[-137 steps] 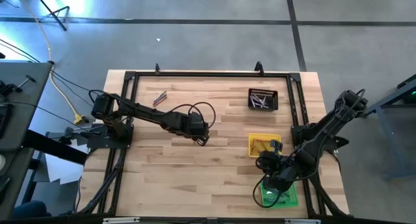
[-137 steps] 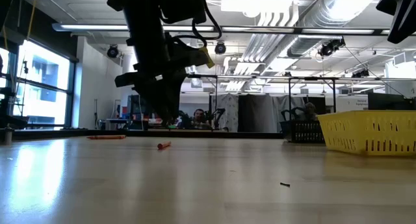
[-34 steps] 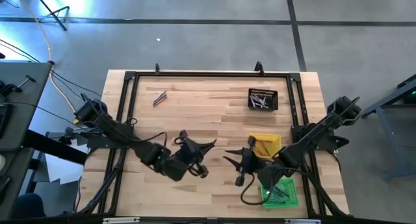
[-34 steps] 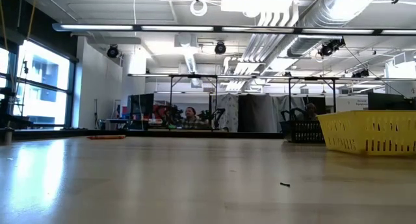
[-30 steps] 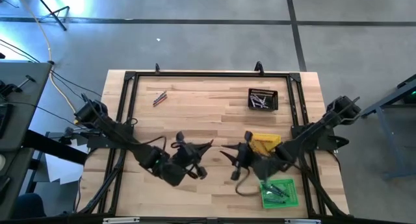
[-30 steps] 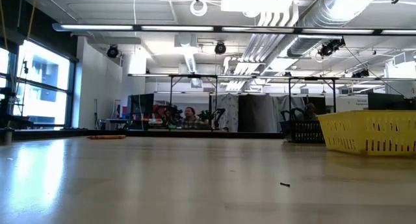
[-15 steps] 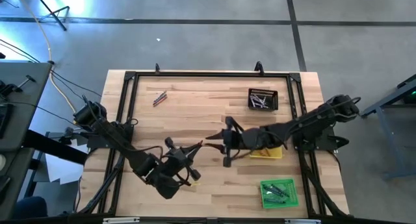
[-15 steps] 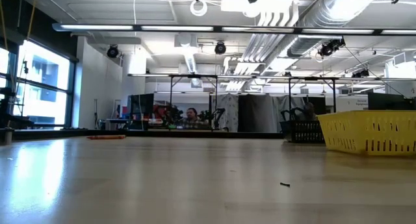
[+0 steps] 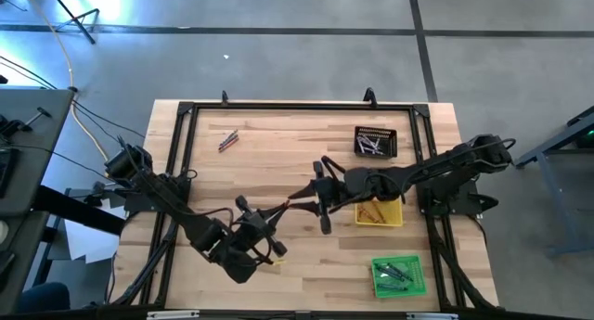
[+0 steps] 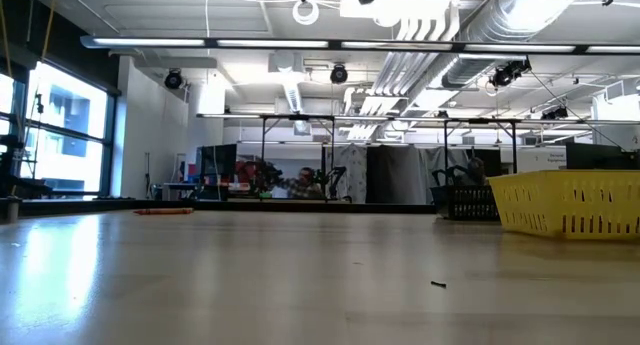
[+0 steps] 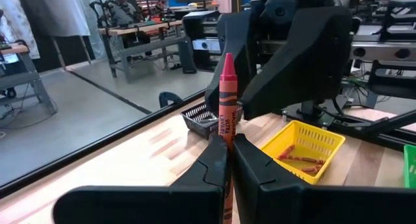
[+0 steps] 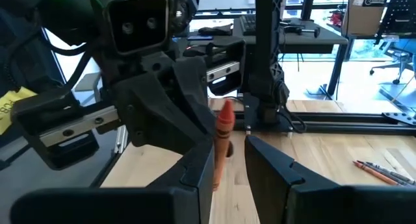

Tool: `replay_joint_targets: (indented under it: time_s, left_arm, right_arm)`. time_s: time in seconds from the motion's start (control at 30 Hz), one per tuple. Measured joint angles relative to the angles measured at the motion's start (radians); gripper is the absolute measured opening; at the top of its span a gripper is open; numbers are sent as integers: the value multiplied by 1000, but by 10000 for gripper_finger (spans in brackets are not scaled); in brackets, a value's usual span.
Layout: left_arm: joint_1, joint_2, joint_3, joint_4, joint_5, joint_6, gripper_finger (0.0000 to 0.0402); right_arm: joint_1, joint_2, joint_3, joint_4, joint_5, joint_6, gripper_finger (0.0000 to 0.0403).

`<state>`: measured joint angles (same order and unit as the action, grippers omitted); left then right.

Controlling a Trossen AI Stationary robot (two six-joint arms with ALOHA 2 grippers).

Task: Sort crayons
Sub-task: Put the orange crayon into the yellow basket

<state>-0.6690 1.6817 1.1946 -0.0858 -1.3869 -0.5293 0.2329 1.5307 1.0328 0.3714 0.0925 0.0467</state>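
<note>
My left gripper (image 9: 281,207) is shut on an orange-red crayon (image 11: 227,97), high above the table's middle. My right gripper (image 9: 304,198) faces it from the table's right and is open. Its fingers (image 12: 200,160) stand on either side of the crayon's pointed end (image 12: 224,123). Two or three crayons (image 9: 227,140) lie flat on the table at the far left, and one of them shows in the low view (image 10: 163,211). Neither gripper shows in the low view. My left gripper pinches the crayon's blunt end (image 11: 226,145) between its two fingers. The fingers come from the table's left and lie along the crayon. The crayon sticks straight out past the fingertips toward the right gripper, lifted clear of the table. My right gripper: I cannot tell whether a finger touches the crayon.
A yellow tray (image 9: 379,211) with orange-red crayons lies under the right arm. A black tray (image 9: 375,142) with grey crayons stands at the far right. A green tray (image 9: 399,275) with dark green crayons stands at the near right. A black frame (image 9: 297,107) runs along the table's edges.
My right gripper has gone from beside the green tray toward the table's far and left edges, up to the crayon's tip; its arm now reaches over the yellow tray. My left gripper has closed on the crayon and lifted it off the table.
</note>
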Motion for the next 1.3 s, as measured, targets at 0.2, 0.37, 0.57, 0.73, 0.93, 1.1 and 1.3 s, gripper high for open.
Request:
replay_joint_targets:
  time_s: [0.2, 0.37, 0.57, 0.73, 0.93, 1.1, 1.3]
  left_arm:
    - [6, 0, 0, 9, 21, -1, 0]
    - [18, -1, 0, 27, 45, 0, 0]
    - [35, -1, 0, 33, 68, 7, 0]
    - [46, -2, 0, 37, 69, 9, 0]
    - [58, -2, 0, 50, 72, 10, 0]
    - [60, -2, -1, 85, 74, 48, 0]
    - [59, -2, -1, 117, 70, 96, 0]
  right_arm:
    - [0, 0, 0, 2, -4, -1, 83]
    - [0, 0, 0, 23, -4, 0, 83]
    - [0, 0, 0, 48, -4, 0, 83]
    - [0, 0, 0, 48, 0, 1, 83]
    - [0, 0, 0, 48, 3, 12, 68]
    - [0, -1, 0, 50, 3, 20, 25]
    - [0, -3, 1, 51, 11, 32, 10]
